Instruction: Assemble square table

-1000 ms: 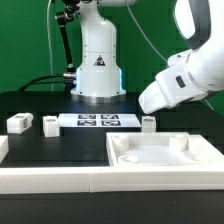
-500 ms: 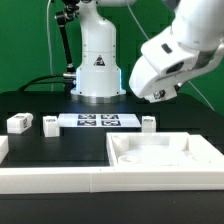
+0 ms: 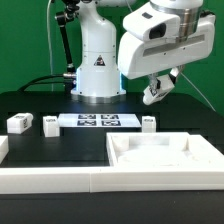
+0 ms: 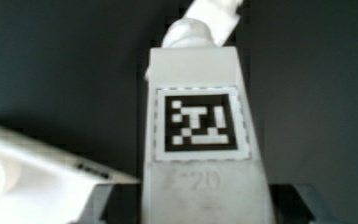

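Top (image 3: 165,152) lies flat on tabletop (image 3: 60,148) at ext. view's 5 o'clock; pincer (image 3: 156,92) hangs above at 1 o'clock, well clear of it; jaws closed on a tagged leg (image 4: 197,90), gripped both sides; two spare legs (image 3: 18,123) sit at 9 o'clock.
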